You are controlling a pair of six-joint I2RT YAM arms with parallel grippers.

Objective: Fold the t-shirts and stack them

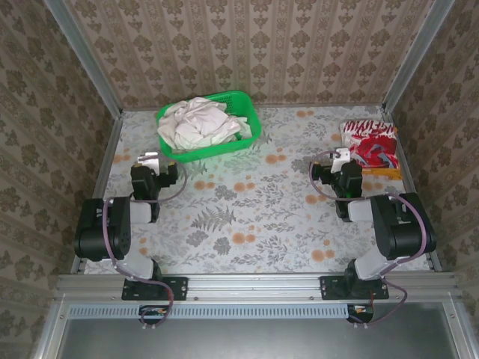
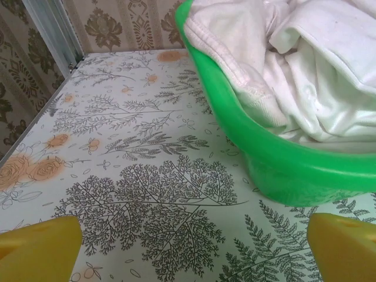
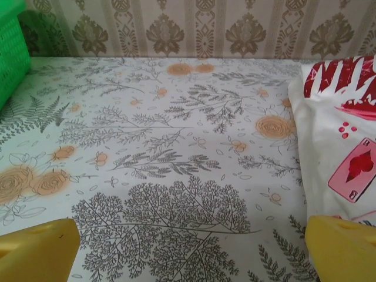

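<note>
Crumpled off-white t-shirts [image 1: 196, 123] fill the green mesh basket [image 1: 251, 135] at the back left of the table; the same cloth [image 2: 305, 76] spills over the basket rim [image 2: 258, 153] in the left wrist view. A folded red-and-white patterned shirt [image 1: 369, 143] lies at the back right, its edge [image 3: 341, 147] close by the right fingertip [image 3: 343, 249]. My left gripper [image 1: 147, 160] hangs open just short of the basket, yellow fingertips [image 2: 38, 249] wide apart over bare table. My right gripper [image 1: 340, 158] stands open beside the patterned shirt, nothing between its fingers.
The floral tablecloth [image 1: 247, 217] covers the table between both arms. Patterned walls and metal posts [image 2: 50, 32] close in the sides and back. A yellow strip [image 1: 385, 174] shows under the patterned shirt's near edge.
</note>
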